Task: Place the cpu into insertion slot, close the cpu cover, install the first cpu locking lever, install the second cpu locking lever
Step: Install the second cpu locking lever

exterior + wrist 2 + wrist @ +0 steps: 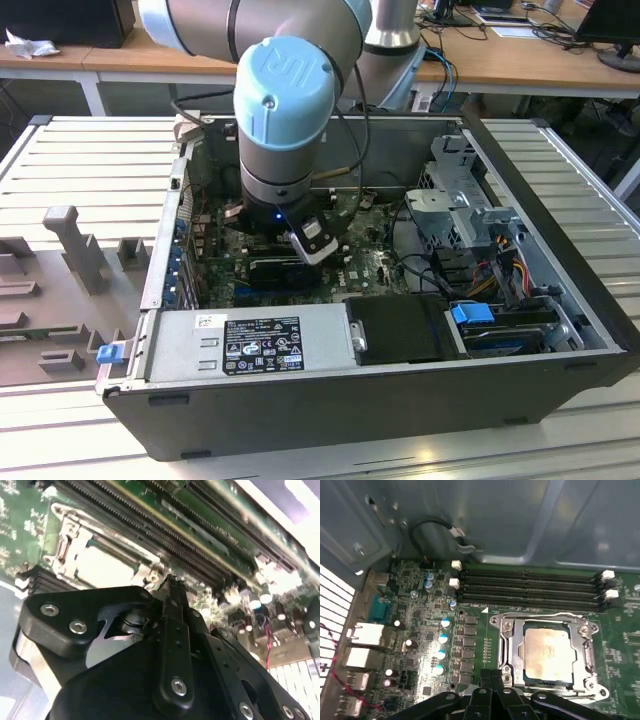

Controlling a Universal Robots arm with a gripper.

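The cpu [547, 652] is a pale square chip lying flat in the insertion slot [592, 652] on the green motherboard. The silvery cpu cover [512, 647] is folded down over it, and the chip shows through the cover's square cut-out. My gripper [492, 676] is shut with nothing visible between its black fingers. Its tips hover just beside the socket's edge. The second wrist view shows the same fingertips [172, 582] next to a corner of the cover [67, 545] and the cpu [102, 569]. In the exterior view my arm's wrist [285, 120] reaches down into the open computer case.
Long black memory slots [530, 587] run along the socket's far side. A row of capacitors [442, 640] and the rear ports [365, 635] stand nearby. The grey case wall [520, 520] rises close behind. A power supply [250, 345], drive cage [460, 200] and cables [500, 260] crowd the case.
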